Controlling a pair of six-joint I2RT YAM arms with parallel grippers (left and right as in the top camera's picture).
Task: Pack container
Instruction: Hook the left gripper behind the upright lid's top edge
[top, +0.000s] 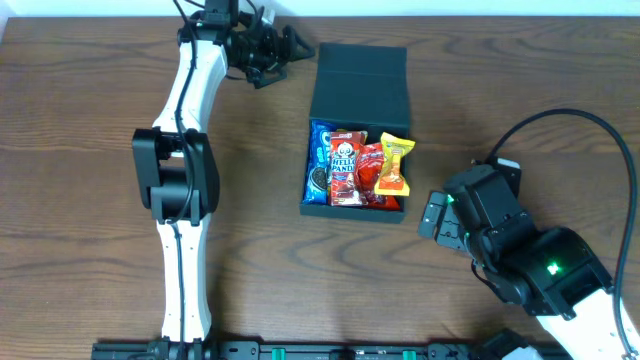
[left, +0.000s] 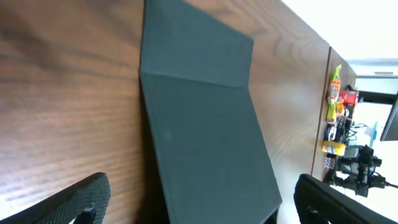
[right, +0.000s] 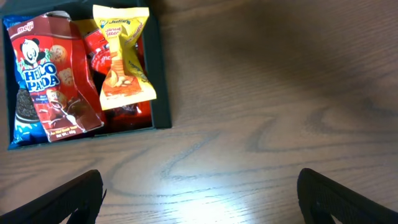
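The dark green matte square box (top: 360, 80) sits with its flap lid open, stuffed with colourful snack packets (top: 345, 165). The left gripper (top: 285, 52) and right gripper (top: 430, 215) both have jaws spread wide, gripping nothing.

matte container (top: 358, 82), glossy snack packets (right: 56, 74), wood-grain table (right: 280, 93)

Overhead top-down, wrist views share container (top: 360, 80)

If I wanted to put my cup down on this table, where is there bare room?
The table is bare left of the left arm, between that arm and the container, and in the far right corner beyond the right arm. It is crowded inside the container, which snack packets fill.
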